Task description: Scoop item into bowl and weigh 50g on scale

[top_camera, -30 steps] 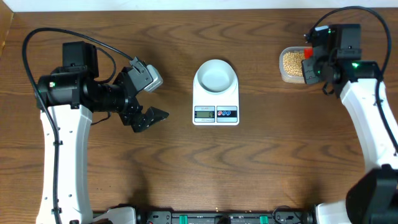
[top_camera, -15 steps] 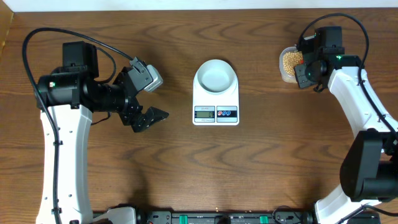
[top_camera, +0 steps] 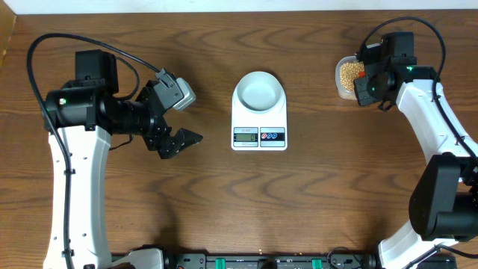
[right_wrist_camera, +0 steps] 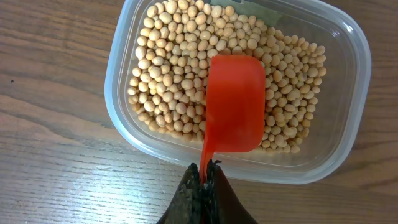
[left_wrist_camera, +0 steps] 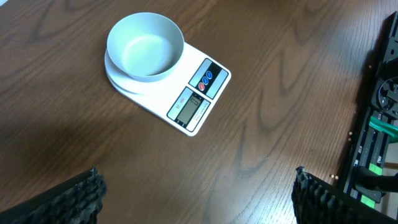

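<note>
Pinching the thin handle of an orange-red plastic scoop (right_wrist_camera: 235, 106) between the right fingers (right_wrist_camera: 203, 186), pressed tight together on it just above the near rim of a clear rounded-rectangular plastic tub (right_wrist_camera: 117, 87). Reaching the scoop's cup out over many small round beige-yellow beans (right_wrist_camera: 168, 81) heaped inside that tub, rounded back turned up toward the wrist camera. Impossible to tell whether touching the beans or hanging just over them. Seen from overhead toward the far right corner of a brown wooden surface (top_camera: 224, 209), with the tub partly hidden under the right arm's black wrist. Resting at the centre of the surface, well apart from the tub: a flat white rectangular digital scale (top_camera: 259, 136), small grey display and three round buttons along the front edge, digits too small to read. Sitting upright on the scale's round platform, a small round pale bluish-white bowl (top_camera: 258, 90), about as wide as the scale. Hanging to the left of the scale and gripping nothing, the left fingers (left_wrist_camera: 78, 199), spread wide with black ridged tips at both lower corners of the left wrist view, bowl and scale framed between them farther off.
</note>
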`<state>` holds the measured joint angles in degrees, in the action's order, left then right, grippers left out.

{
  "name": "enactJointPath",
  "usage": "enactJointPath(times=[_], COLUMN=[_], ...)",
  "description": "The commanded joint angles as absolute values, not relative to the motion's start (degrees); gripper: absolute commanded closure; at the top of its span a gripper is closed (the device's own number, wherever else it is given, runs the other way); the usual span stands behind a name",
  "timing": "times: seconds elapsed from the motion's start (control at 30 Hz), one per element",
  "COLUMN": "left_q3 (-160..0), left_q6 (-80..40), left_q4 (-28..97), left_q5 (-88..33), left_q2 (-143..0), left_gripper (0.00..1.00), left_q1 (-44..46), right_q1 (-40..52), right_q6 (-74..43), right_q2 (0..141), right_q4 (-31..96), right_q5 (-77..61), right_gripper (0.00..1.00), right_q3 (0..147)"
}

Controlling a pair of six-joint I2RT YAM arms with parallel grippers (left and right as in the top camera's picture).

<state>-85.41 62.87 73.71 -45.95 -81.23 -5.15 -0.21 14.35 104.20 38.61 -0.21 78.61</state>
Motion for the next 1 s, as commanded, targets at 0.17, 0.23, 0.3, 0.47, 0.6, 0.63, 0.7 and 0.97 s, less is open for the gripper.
enactJointPath(times=[0.17,0.23,0.3,0.47,0.6,0.63,0.7,0.97], left_q3=[-85.1,-85.1,-85.1,-85.1,-85.1,-85.1,-85.1,-85.1], left_q6=[63.4,63.4,63.4,63.4,63.4,63.4,63.4,63.4], left_q4=[74.1,74.1,74.1,74.1,74.1,74.1,74.1,74.1], left_q5=[-45.8,-45.8,-45.8,-45.8,-45.8,-45.8,-45.8,-45.8], left_q2=[-81.2,-81.2,-81.2,-81.2,-81.2,-81.2,-81.2,-81.2], left_gripper=[0.02,0.02,0.02,0.02,0.02,0.02,0.02,0.02], left_q1=[-5.3,-5.3,-5.3,-5.3,-5.3,-5.3,-5.3,-5.3], right_q1=[-0.3,-0.3,-0.3,-0.3,-0.6,-0.7,-0.8,-1.6], right_q6=[13.3,13.3,13.3,13.3,13.3,13.3,13.3,10.1], right_q2=[105.2,105.2,105.2,105.2,105.2,105.2,105.2,105.2], right_q4=[39.7,39.6,39.6,39.8,40.3,40.3,40.3,41.7], right_q5=[-2.2,-2.2,-2.2,-5.5,-6.2,-6.2,-6.2,-6.2], right_gripper=[0.99,0.99,0.99,0.99,0.99,0.99,0.99,0.99], right_q3=[79.0,79.0,79.0,79.0,79.0,79.0,79.0,79.0])
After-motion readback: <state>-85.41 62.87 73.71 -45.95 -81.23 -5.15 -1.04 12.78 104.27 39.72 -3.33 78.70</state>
